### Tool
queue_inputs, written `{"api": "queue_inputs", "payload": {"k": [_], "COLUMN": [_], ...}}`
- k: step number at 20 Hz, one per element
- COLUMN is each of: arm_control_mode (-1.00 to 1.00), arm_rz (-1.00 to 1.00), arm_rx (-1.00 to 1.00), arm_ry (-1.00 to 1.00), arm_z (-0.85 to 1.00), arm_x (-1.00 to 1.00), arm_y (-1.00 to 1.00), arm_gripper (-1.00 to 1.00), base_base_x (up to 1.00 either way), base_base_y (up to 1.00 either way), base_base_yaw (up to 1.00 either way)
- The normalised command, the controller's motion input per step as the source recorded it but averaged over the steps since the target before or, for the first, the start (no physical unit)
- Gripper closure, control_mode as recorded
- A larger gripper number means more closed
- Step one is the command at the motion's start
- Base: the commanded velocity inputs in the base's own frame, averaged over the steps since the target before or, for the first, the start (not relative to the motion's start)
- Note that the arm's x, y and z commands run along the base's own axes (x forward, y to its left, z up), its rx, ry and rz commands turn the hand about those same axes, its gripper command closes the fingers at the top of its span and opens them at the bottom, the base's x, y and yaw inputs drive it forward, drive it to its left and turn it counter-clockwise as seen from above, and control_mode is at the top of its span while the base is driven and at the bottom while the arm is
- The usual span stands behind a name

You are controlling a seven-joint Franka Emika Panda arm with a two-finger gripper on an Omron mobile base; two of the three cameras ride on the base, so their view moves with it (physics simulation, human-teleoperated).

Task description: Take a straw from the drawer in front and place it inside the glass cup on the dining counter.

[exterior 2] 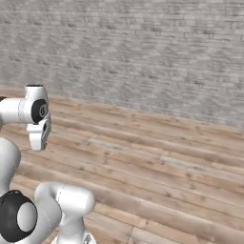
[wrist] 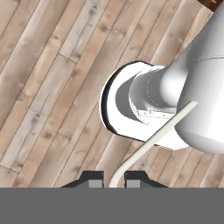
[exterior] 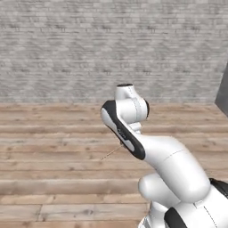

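Fingertips (wrist: 95,178): two small dark pads of the gripper (wrist: 113,180), clenched on the straw (wrist: 151,142), a very thin, pale, smooth stick that curves up from between them and runs out ahead over the floor (wrist: 52,83), long matt planks of brown grained wood. Progress, as judged: straw taken and in hand, a thin line below the hand in the left base view; carrying it to the cup and putting it in remain. Beyond the tool: rough grey brick wall (exterior 2: 143,52).
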Motion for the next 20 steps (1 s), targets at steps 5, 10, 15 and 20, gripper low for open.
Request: {"api": "queue_inputs", "payload": {"k": [5,10,15,20], "arm_control_mode": [1.0,1.0,1.0,1.0], "arm_rz": [0.0,0.0,0.0,0.0], "arm_rx": [0.0,0.0,0.0,0.0], "arm_ry": [0.0,0.0,0.0,0.0], "arm_z": [0.0,0.0,0.0,0.0], "arm_x": [0.0,0.0,0.0,0.0], "arm_y": [0.0,0.0,0.0,0.0], "arm_gripper": [1.0,1.0,1.0,1.0], "base_base_x": [0.76,0.78,0.87,0.96], "base_base_y": [0.18,0.25,0.15,0.05], "base_base_yaw": [0.56,0.56,0.53,0.53]}}
